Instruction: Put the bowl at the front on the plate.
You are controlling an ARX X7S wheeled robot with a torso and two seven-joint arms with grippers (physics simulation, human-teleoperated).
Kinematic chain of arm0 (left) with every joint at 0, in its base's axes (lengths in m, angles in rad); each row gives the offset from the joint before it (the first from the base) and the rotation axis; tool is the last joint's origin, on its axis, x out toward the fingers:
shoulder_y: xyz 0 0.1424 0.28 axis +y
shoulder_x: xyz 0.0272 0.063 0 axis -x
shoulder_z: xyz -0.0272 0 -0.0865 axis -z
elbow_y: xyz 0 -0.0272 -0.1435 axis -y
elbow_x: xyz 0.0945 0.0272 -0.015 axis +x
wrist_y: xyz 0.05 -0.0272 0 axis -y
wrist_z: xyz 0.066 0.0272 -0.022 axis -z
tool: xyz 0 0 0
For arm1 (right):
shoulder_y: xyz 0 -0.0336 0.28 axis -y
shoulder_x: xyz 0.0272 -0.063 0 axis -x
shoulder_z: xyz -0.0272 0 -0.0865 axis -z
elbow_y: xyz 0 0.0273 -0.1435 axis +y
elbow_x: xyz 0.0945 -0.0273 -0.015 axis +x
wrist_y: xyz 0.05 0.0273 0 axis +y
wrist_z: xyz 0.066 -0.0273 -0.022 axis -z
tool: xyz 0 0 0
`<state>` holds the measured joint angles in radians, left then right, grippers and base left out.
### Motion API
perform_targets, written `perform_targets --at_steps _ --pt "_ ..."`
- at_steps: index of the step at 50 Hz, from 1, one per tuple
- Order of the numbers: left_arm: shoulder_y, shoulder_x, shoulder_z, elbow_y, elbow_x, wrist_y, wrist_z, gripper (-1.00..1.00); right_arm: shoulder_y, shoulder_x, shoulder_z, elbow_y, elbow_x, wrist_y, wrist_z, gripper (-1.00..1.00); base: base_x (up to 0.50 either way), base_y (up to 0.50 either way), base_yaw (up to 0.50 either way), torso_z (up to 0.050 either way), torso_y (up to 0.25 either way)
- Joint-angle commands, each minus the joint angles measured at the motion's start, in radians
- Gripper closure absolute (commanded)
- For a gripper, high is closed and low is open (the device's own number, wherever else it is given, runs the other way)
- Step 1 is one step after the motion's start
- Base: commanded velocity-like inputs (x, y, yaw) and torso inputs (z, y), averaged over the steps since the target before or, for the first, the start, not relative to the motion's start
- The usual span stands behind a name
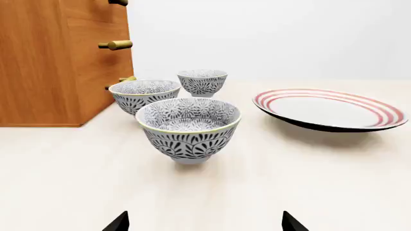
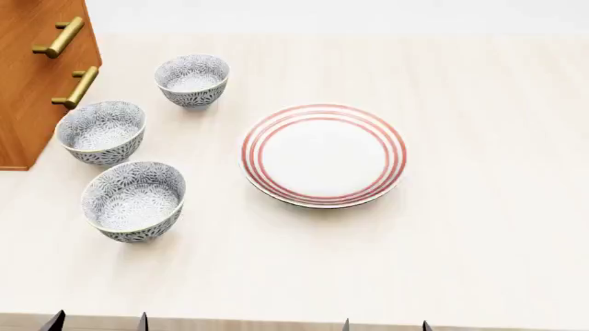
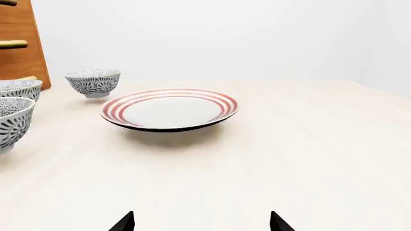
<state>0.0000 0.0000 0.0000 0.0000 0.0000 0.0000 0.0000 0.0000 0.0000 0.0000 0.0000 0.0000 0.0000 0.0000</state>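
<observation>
The front bowl (image 2: 134, 200) (image 1: 188, 126) (image 3: 11, 121) stands upright at the near left of the pale table, floral grey-blue on white. The red-ringed white plate (image 2: 323, 154) (image 1: 330, 109) (image 3: 169, 108) lies to its right, apart from it. My left gripper (image 2: 98, 323) (image 1: 204, 224) is open at the table's near edge, short of the bowl, its tips spread wide with nothing between them. My right gripper (image 2: 385, 325) (image 3: 201, 222) is open too, near the front edge, facing the plate.
Two identical bowls stand behind the front one: a middle bowl (image 2: 101, 132) (image 1: 144, 94) and a far bowl (image 2: 192, 79) (image 1: 202, 82) (image 3: 94, 83). A wooden drawer cabinet (image 2: 37, 69) (image 1: 57, 62) with brass handles rises at the far left, close to the middle bowl.
</observation>
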Motion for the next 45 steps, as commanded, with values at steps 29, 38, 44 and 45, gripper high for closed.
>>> perform_targets --at_steps 29,38,44,45 --pt "0.001 -0.081 0.090 0.334 -0.031 -0.322 -0.111 -1.00 0.000 0.105 -0.077 -0.442 0.087 0.423 0.136 -1.00 0.00 0.00 0.00 0.000 0.000" --pt "-0.081 -0.091 0.091 0.519 -0.081 -0.554 -0.113 -1.00 0.116 0.157 -0.097 -0.704 0.085 0.764 0.152 -1.00 0.00 0.00 0.00 0.000 0.000" --pt "-0.162 -0.086 0.074 0.684 -0.143 -0.815 -0.120 -1.00 0.240 0.181 -0.109 -0.861 0.087 1.008 0.160 -1.00 0.00 0.00 0.00 0.000 0.000" --pt "-0.173 -0.087 0.075 0.697 -0.144 -0.833 -0.126 -1.00 0.255 0.184 -0.109 -0.878 0.089 1.034 0.160 -1.00 0.00 0.00 0.00 0.000 0.000"
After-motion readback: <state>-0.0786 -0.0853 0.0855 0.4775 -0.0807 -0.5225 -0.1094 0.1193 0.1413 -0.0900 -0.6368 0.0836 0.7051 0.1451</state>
